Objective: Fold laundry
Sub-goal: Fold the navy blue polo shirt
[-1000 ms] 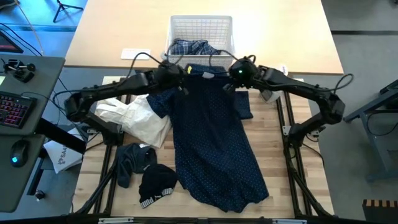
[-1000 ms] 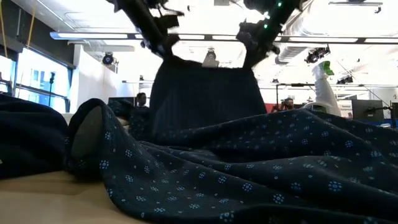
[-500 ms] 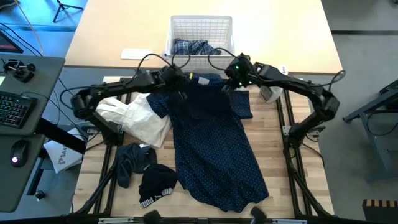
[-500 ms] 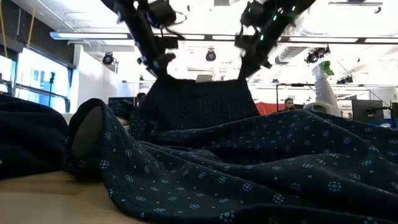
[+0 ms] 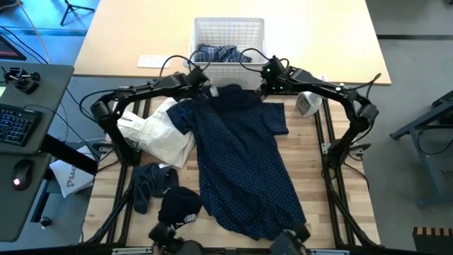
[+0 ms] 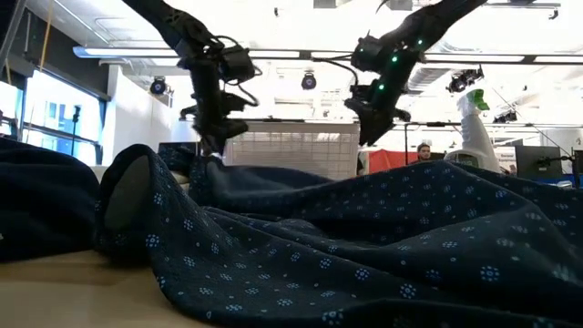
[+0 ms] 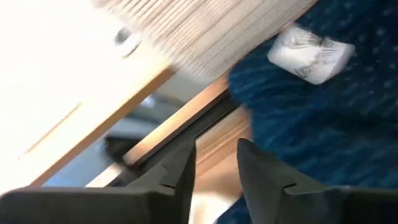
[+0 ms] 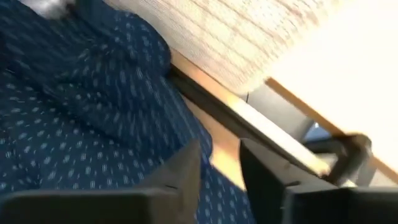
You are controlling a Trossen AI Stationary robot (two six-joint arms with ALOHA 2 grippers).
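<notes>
I see the table (image 5: 311, 177) carrying the navy dotted shirt (image 5: 241, 163) spread flat lengthwise, collar end by the white lattice basket (image 5: 228, 32), where the plaid shirt (image 5: 219, 54) waits. My left gripper (image 5: 200, 80) and right gripper (image 5: 267, 76) hover over the collar end, fingers parted, holding nothing. I judge the shirt laid out but unfolded; the cream garment (image 5: 157, 134) and small dark pieces (image 5: 166, 198) remain.
</notes>
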